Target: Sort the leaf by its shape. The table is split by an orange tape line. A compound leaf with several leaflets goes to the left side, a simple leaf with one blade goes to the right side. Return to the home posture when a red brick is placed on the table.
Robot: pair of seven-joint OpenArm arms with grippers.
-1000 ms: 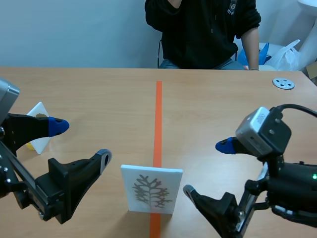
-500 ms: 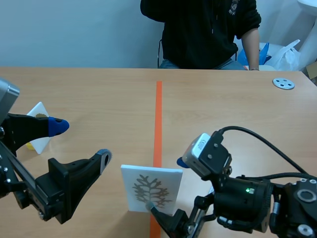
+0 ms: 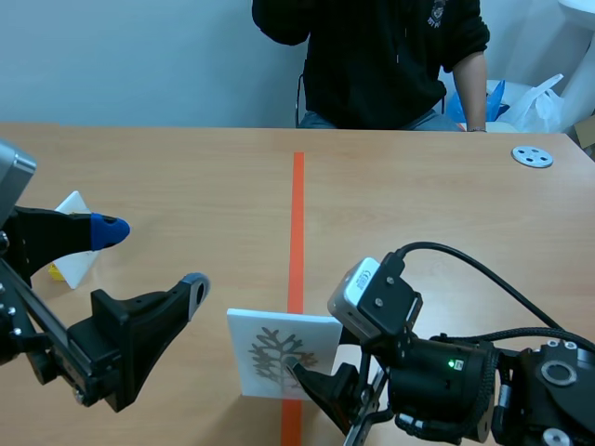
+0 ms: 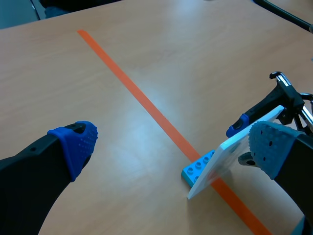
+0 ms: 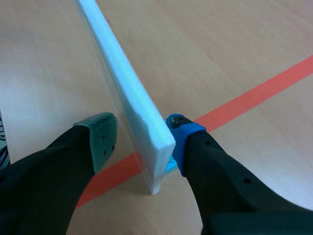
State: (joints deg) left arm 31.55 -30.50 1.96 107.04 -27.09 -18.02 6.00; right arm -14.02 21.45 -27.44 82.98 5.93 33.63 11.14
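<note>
**Worktop point(image 3: 186, 167) split by tape, right claw point(image 5: 142, 134) bracketing the leaf card point(image 3: 260, 358)**

Pale wood is filling your scene view. The orange tape line point(image 3: 297, 214) is running away from you down the middle, and a person point(image 3: 372, 56) in a dark top is sitting at the far edge. Your right arm is reaching in low past the middle. Your left arm is waiting on its own side with the left claw point(image 3: 153, 262) spread wide and holding nothing, probably to stay out of the way.

The leaf card is standing upright on the tape line near your edge, so it is sitting on neither side yet. Only the scene view is showing you its printed face: a branching stem with many small leaflets. That looks compound, which is pointing you to the left side.

The right wrist view is giving you the grip detail. The card's edge is lying between the fingers, with the blue pad point(image 5: 178, 129) touching or all but touching one face and the grey-green pad point(image 5: 102, 137) just shy of the other. You are looking at a narrow claw that is not yet clamped.

Only the left wrist view is revealing the blue brick base point(image 4: 198, 169) that is keeping the card upright.

A second white card point(image 3: 74, 209) is standing by the left claw, and a grey disc point(image 3: 532, 156) is lying far off on the right side.
</note>
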